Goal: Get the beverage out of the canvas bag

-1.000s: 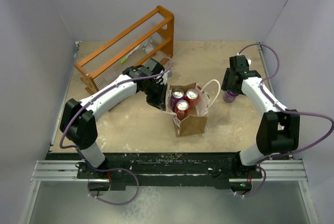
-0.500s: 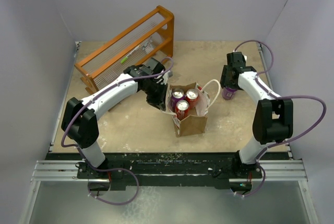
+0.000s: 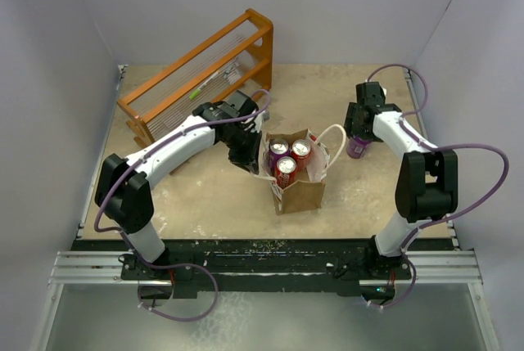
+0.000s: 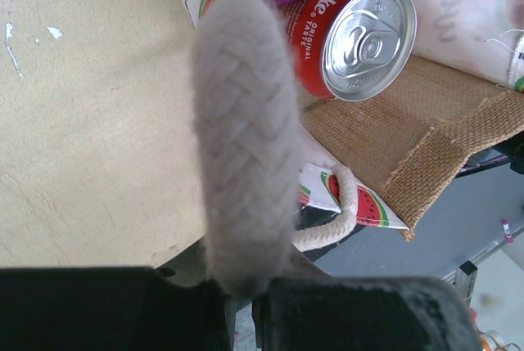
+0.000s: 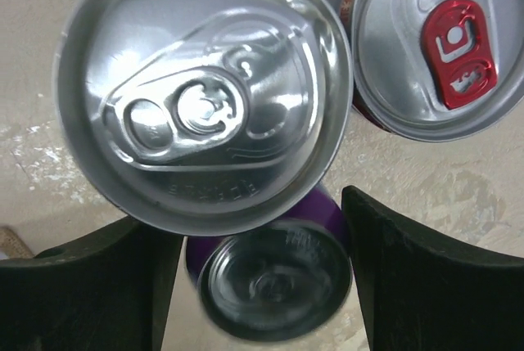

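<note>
Overhead: the right arm's elbow has swung back over the past second. The right end effector (image 3: 358, 137) is open around a purple can (image 3: 357, 151) just right of the canvas bag (image 3: 301, 191), which sits mid-desk (image 3: 205, 195) with three cans (image 3: 286, 166) inside.

Left wrist: the left end effector (image 4: 244, 292) is clamped on the bag's rope handle (image 4: 246, 122). A red can (image 4: 352, 32) reads "Coke Original Taste".

Right wrist: fingers (image 5: 409, 285) flank the purple can, beside a silver can top (image 5: 205, 97) and a red-tabbed can top (image 5: 426, 48).

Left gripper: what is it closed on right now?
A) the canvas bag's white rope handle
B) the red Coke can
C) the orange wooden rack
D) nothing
A: in the left wrist view the left gripper is shut on the braided white rope handle, while the canvas bag and its red can lie beyond it, untouched.
</note>
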